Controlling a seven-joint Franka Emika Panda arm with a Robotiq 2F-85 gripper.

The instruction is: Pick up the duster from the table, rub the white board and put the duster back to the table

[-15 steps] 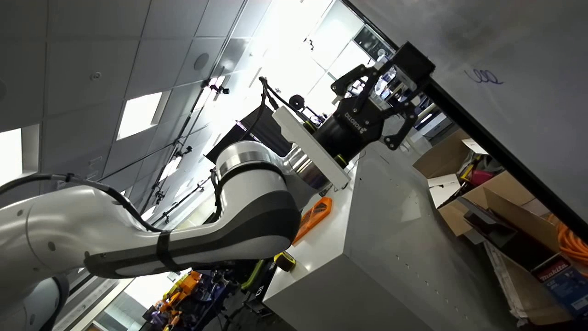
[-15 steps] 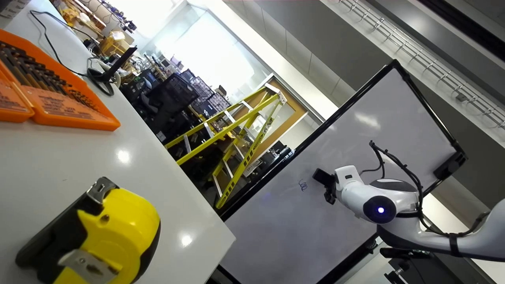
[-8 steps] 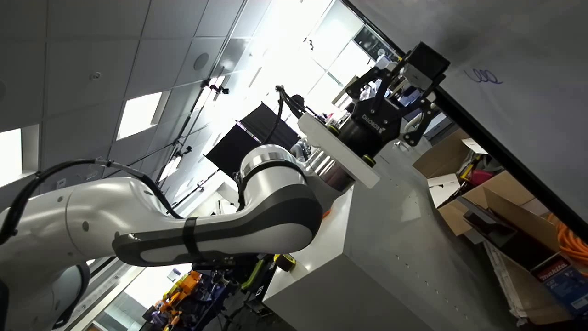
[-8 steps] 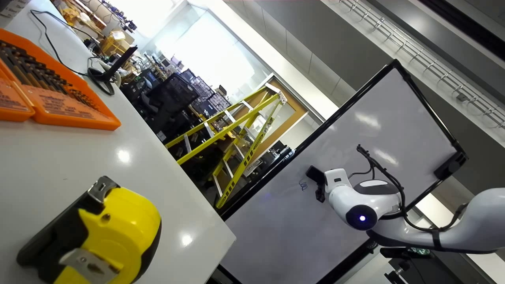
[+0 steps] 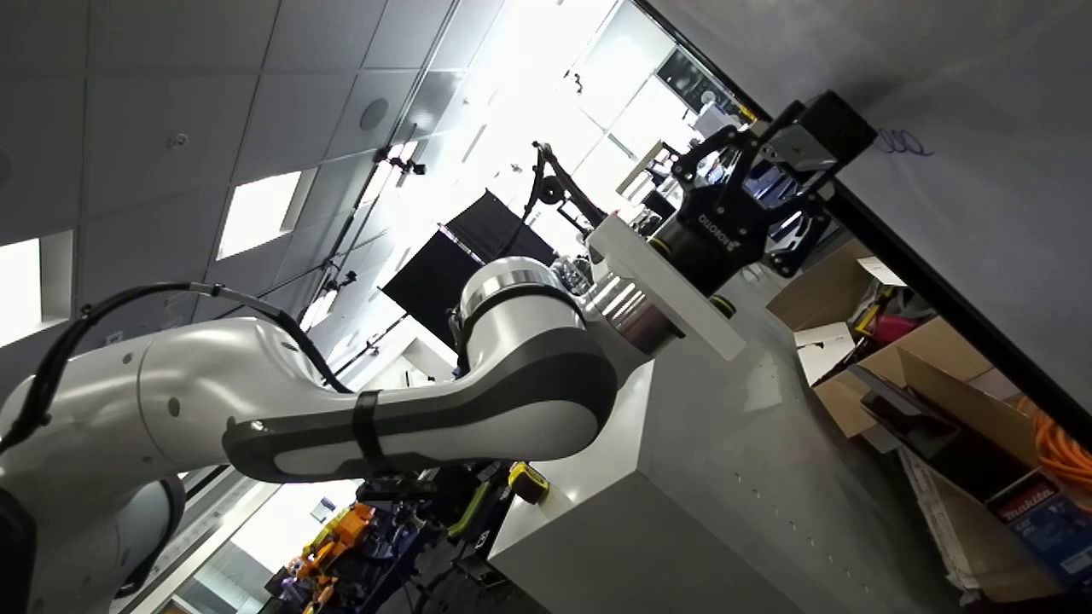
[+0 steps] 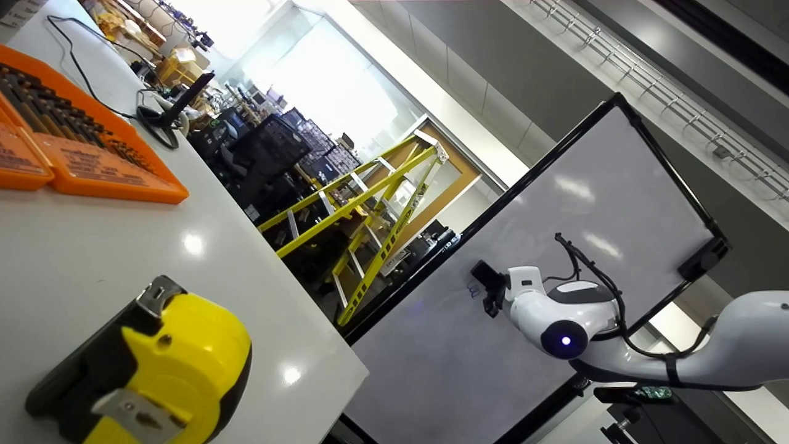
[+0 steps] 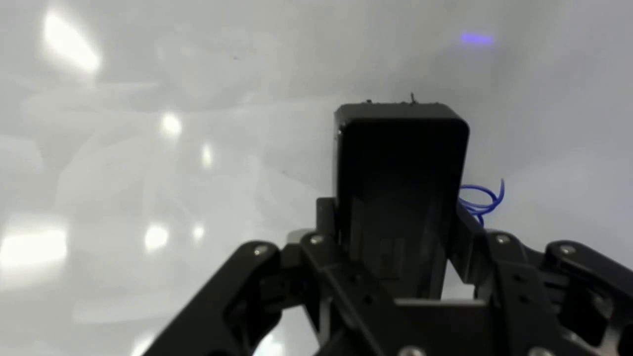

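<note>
My gripper is shut on the duster, a black block. In the wrist view the duster stands between the two fingers, against the pale backdrop of the white board. A blue scribble on the board peeks out right of the duster, partly covered by it. In an exterior view the duster's corner reaches the scribble. The white board stands tilted in the picture, behind the gripper. Whether the duster touches the board I cannot tell. The table is white.
On the table lie a yellow tape measure and an orange drill-bit case, with a black stand farther back. Open cardboard boxes sit below the board's dark border. A yellow ladder stands beyond the table.
The arm has carried the duster toward the scribble: rightward and slightly down in an exterior view, leftward in the opposite one. The duster now partly covers the scribble. The grip is unchanged.
</note>
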